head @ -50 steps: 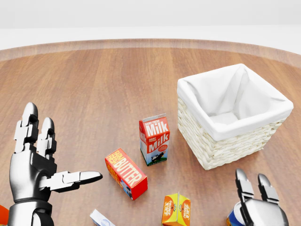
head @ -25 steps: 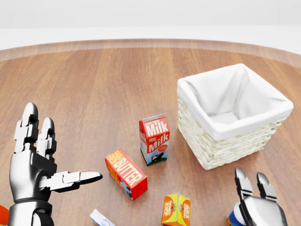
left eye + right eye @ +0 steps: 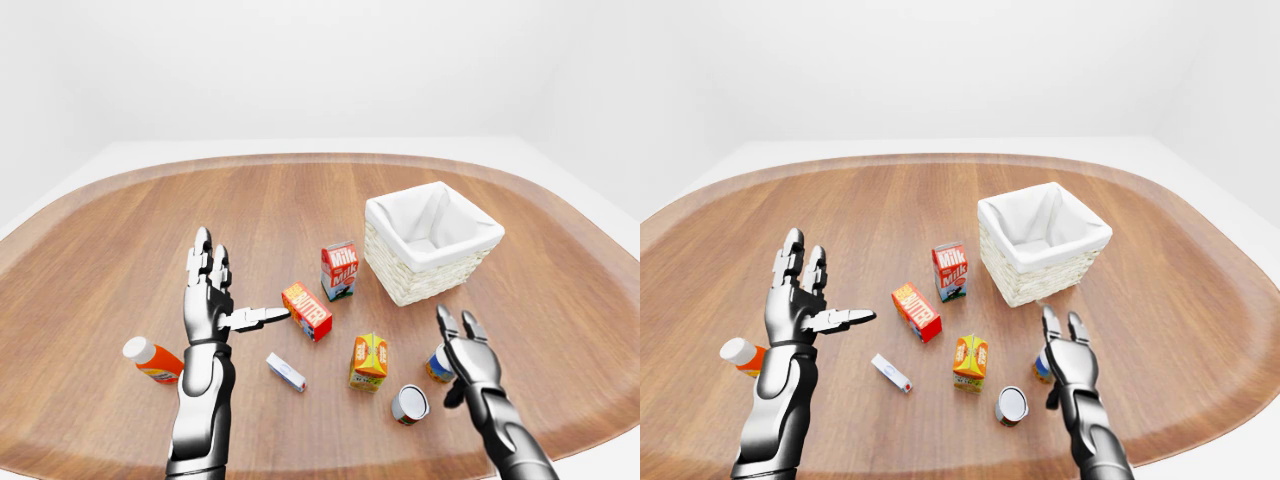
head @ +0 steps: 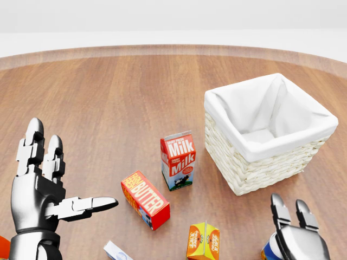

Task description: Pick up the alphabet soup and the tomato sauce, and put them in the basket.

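Two cans lie low in the left-eye view: one upright (image 3: 436, 365) touching the spread-fingered right hand (image 3: 465, 352), one tipped (image 3: 409, 404) beside it. The labels are unreadable, so the robot should confirm one is soup or sauce, then close squarely round it before lifting toward the basket (image 3: 432, 243). The left hand (image 3: 212, 297) stands raised, fingers apart, holding nothing.

Simulated test room — I stand at big oval wooden table (image 3: 300, 200), plain white walls, white floor, groceries like milk carton (image 4: 178, 160) scattered — no furniture.

light: bright and even, from above | shadows: small and soft under the basket (image 4: 255, 173) and boxes | picture: sharp, no blur | glare: shiny spots on metal hands
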Controlling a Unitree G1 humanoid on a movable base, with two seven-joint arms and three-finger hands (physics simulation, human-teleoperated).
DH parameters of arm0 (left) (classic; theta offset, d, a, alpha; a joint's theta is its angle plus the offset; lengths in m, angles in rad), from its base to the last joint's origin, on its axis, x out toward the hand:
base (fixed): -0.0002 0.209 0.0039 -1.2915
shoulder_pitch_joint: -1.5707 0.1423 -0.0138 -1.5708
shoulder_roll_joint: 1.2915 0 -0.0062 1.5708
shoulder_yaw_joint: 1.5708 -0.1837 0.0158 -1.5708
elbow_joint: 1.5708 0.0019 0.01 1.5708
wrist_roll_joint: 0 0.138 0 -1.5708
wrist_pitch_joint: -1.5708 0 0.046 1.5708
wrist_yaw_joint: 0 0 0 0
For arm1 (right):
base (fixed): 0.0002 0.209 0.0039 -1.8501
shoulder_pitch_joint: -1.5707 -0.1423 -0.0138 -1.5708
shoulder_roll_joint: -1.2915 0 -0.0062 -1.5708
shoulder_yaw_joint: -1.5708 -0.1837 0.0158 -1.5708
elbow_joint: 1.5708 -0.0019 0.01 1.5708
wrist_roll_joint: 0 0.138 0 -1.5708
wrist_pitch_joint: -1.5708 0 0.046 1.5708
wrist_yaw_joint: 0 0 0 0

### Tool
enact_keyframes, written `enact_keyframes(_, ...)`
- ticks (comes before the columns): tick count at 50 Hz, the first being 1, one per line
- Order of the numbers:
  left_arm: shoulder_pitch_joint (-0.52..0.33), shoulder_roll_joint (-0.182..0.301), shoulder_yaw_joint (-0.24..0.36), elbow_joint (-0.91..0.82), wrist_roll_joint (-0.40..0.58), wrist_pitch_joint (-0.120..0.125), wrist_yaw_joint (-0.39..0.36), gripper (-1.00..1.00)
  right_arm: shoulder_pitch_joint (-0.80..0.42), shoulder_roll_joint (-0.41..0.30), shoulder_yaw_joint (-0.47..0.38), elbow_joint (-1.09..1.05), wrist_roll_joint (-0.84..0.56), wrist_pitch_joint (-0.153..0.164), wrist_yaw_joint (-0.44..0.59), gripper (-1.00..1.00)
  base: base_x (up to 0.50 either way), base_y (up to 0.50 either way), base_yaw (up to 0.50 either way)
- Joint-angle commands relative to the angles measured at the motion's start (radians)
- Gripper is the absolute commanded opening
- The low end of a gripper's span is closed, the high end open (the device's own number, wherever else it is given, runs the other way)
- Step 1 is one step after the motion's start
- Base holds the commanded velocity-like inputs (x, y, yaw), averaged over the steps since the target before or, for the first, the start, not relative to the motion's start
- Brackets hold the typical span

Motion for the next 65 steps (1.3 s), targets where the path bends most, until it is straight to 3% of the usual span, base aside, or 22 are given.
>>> enact_keyframes(1, -0.002, -0.001, 0.001, 0.002, 0.000, 0.000, 0.000, 1.00, -0.020, -0.004, 0.013, 0.041, 0.007, 0.000, -0.019, 1.00, 0.00, 0.00, 0.00)
enact_keyframes(8, -0.002, -0.001, 0.001, 0.002, 0.000, 0.000, 0.000, 1.00, -0.024, -0.009, 0.016, 0.056, 0.012, 0.000, -0.026, 1.00, 0.00, 0.00, 0.00)
enact_keyframes(9, -0.002, -0.001, 0.001, 0.002, 0.000, 0.000, 0.000, 1.00, -0.021, -0.009, 0.017, 0.050, 0.013, 0.000, -0.024, 0.07, 0.00, 0.00, 0.00)
enact_keyframes(11, -0.002, -0.001, 0.001, 0.002, 0.000, 0.000, 0.000, 1.00, -0.019, -0.009, 0.018, 0.050, 0.014, 0.000, -0.027, -0.83, 0.00, 0.00, 0.00)
enact_keyframes(12, -0.002, -0.001, 0.001, 0.002, 0.000, 0.000, 0.001, 1.00, -0.020, -0.009, 0.019, 0.055, 0.013, 0.000, -0.029, -1.00, 0.00, 0.00, 0.00)
enact_keyframes(35, -0.002, -0.001, 0.001, 0.002, 0.000, 0.000, 0.001, 1.00, 0.009, -0.005, 0.000, -0.023, 0.027, 0.000, -0.020, -1.00, 0.00, 0.00, 0.00)
enact_keyframes(52, -0.002, -0.001, 0.001, 0.002, 0.000, 0.000, 0.001, 1.00, 0.179, 0.072, -0.120, -0.503, 0.031, 0.000, 0.084, -1.00, 0.00, 0.00, 0.00)
enact_keyframes(65, -0.002, -0.001, 0.001, 0.002, 0.000, 0.000, 0.001, 1.00, 0.237, 0.144, -0.220, -0.737, 0.057, 0.000, 0.091, -1.00, 0.00, 0.00, 0.00)
